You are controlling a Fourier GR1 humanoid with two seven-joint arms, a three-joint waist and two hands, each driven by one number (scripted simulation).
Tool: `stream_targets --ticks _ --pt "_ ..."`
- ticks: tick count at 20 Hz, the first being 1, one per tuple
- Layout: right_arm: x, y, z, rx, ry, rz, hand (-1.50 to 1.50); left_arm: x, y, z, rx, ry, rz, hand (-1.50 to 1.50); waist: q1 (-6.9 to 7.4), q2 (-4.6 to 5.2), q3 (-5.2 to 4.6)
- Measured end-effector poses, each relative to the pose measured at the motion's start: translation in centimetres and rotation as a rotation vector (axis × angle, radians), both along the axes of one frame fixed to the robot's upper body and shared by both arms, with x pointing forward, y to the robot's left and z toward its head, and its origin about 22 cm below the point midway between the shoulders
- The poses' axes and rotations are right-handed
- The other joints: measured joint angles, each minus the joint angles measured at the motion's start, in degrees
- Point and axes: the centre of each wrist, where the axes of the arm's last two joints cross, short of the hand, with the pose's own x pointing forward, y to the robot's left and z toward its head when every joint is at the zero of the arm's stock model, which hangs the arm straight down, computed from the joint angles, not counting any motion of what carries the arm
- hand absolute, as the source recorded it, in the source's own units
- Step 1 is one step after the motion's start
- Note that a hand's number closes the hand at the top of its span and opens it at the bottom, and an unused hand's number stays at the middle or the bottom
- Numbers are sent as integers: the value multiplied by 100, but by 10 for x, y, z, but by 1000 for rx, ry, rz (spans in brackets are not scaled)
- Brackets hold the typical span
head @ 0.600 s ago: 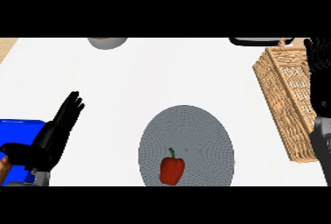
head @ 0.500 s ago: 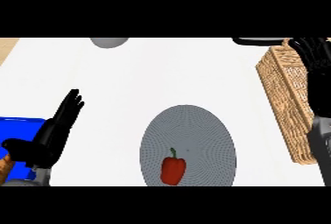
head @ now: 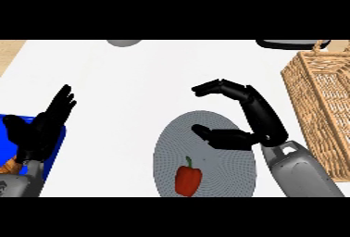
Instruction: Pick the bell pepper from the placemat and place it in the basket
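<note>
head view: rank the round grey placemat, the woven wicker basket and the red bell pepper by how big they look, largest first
1. Round grey placemat and woven wicker basket: they look alike in extent, and the view's right edge cuts the basket off, so I cannot rank them.
2. Red bell pepper: plainly the smallest, lying on the placemat's near part.

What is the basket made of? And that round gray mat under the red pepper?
The basket looks like woven wicker: tan strands crisscross in an open weave. The placemat looks like woven fabric or mesh, matte gray with a fine dotted texture; which one is hard to tell. The bell pepper looks smooth and shiny.
</note>
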Motion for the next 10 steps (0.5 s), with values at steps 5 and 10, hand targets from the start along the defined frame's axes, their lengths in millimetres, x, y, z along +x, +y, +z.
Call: stream_targets --ticks 5,10 --pt "-37 95 -14 -46 -43 -5 -150 9 5 2 -2 40 24 0 -64 -32 4" --pt "-58 141 10 -167 57 -74 -150 17 10 5 -10 55 36 0 -135 -70 1"
